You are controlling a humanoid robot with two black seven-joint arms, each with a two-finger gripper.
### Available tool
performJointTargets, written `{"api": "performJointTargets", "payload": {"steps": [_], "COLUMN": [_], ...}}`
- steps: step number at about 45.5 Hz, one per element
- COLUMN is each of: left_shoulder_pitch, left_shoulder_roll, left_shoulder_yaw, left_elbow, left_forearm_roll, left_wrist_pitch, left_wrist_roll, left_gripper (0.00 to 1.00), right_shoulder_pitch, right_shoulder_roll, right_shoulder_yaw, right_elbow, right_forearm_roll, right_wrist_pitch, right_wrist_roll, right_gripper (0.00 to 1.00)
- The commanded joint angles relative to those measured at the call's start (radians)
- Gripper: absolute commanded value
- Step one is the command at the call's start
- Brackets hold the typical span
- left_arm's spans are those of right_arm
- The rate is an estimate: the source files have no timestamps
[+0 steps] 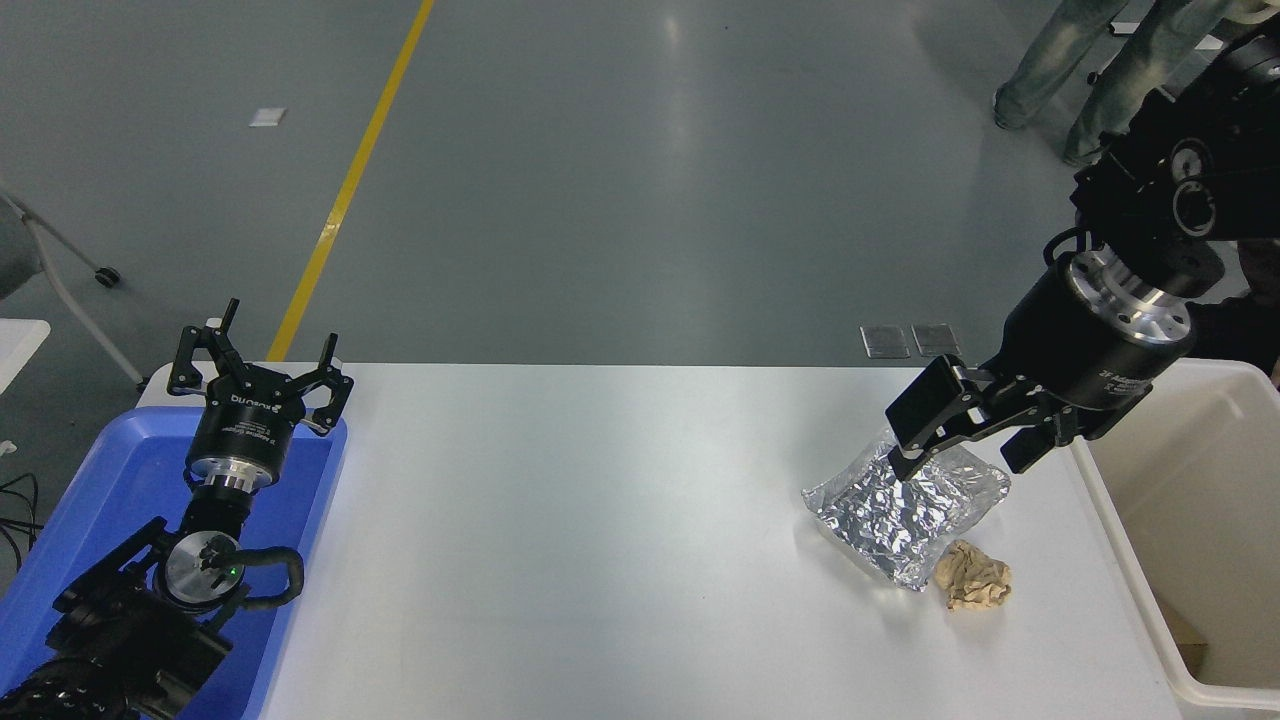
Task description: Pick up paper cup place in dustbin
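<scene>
No paper cup shows in the head view. The dustbin point(1215, 500), a large off-white tub, stands at the table's right end. My right gripper point(962, 457) comes in from the upper right and hangs open and empty high above the far corner of a crinkled silver foil pouch point(895, 520), close to the dustbin's left rim. My left gripper point(265, 350) is open and parked at the lower left over a blue tray point(110, 480).
A crumpled tan paper ball point(973, 577) lies just in front of the pouch. A brown scrap point(1188, 640) lies in the dustbin. A person's legs point(1060, 50) stand on the floor at the top right.
</scene>
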Motion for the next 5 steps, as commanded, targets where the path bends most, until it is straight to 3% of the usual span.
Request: {"api": "performJointTargets", "payload": {"steps": [1,5], "left_shoulder_pitch": [0.0,0.0], "left_shoulder_roll": [0.0,0.0], "left_shoulder_yaw": [0.0,0.0], "left_elbow": [-0.001,-0.001], "left_forearm_roll": [0.0,0.0], "left_wrist_pitch": [0.0,0.0], "left_wrist_roll": [-0.001,-0.001], "left_gripper": [1.0,1.0], "right_shoulder_pitch": [-0.001,0.002], "right_shoulder_roll": [-0.005,-0.005], "right_shoulder_yaw": [0.009,0.02], "right_elbow": [-0.04,-0.06], "right_forearm_roll": [0.059,0.133], "right_wrist_pitch": [0.001,0.001], "right_wrist_roll": [0.01,0.012], "right_gripper": [1.0,1.0]}}
